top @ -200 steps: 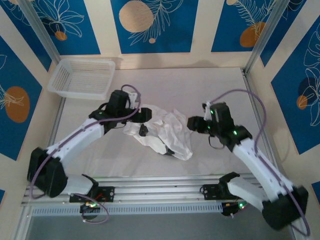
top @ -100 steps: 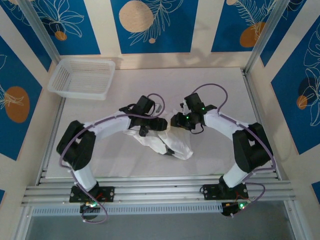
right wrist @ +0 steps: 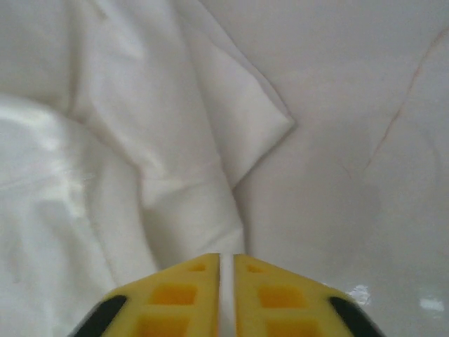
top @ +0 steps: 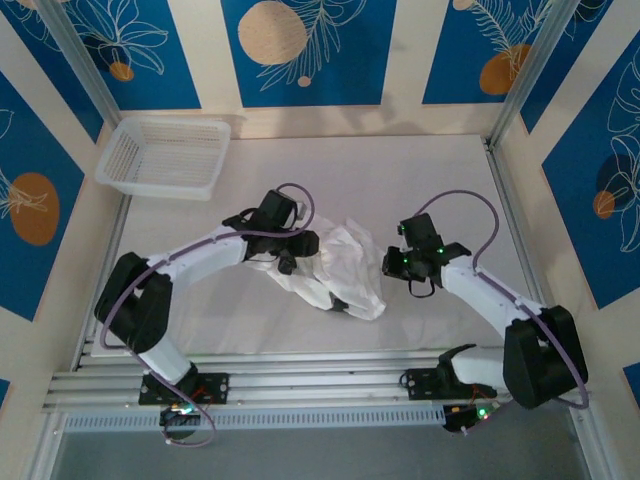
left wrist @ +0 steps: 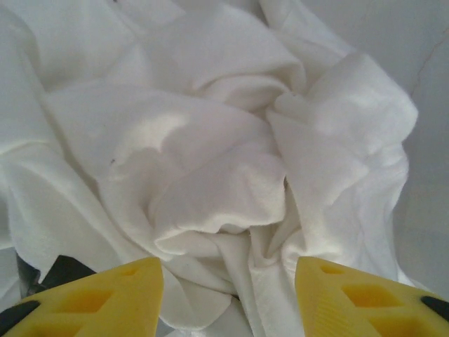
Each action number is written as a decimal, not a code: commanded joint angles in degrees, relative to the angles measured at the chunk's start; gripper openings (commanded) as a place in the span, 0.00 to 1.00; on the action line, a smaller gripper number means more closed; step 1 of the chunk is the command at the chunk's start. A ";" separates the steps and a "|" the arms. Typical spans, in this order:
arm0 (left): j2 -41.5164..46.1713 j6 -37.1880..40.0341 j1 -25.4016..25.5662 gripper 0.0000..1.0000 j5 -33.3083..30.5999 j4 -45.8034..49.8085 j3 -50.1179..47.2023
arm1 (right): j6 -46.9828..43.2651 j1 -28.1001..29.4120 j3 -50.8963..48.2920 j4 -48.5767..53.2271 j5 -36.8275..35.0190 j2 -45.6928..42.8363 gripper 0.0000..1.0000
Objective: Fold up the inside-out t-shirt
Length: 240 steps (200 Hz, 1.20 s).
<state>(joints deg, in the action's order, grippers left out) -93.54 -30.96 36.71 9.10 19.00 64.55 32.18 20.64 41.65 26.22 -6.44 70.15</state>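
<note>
**Inside-out t-shirt** (top: 345,268): white, thin and heavily wrinkled. It is lying in a crumpled heap near the middle of the desk (top: 400,170), between the two grippers, and is not yet folded.

**Left arm:** it is rising from its base at the near-left edge, bowing outward to the left, then slanting inward and away toward the shirt.

**Left gripper** (top: 303,245): it is hovering over the left edge of the heap. Its jaws are released. In the wrist view the yellow fingers (left wrist: 105,298) are standing wide apart with nothing between them, and bunched folds of cloth are lying just ahead.

**Right arm:** it is mirroring the left (bowed outward to the right), with its forearm angling in toward the shirt's right edge.

**Right gripper** (top: 388,264): it is sitting just beside the cloth. Its jaws are clenched, the yellow fingers (right wrist: 189,295) pressing together with only a thin pale line between them. Whether any cloth is pinched there cannot be told. A pointed corner of the shirt is lying flat on the desk ahead of them.

**White mesh basket** (top: 170,123): it is sitting at the far-left corner of the desk, well apart from the shirt.
</note>
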 commanded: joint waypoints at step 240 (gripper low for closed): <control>8.94 2.57 -5.08 0.00 16.26 -1.58 5.03 | -8.73 12.29 -3.80 -11.34 -0.49 -9.76 0.55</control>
<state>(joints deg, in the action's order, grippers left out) -84.75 -31.70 31.09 21.28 18.70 69.69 31.83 32.25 33.06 16.27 -8.49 64.10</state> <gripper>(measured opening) 0.042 0.467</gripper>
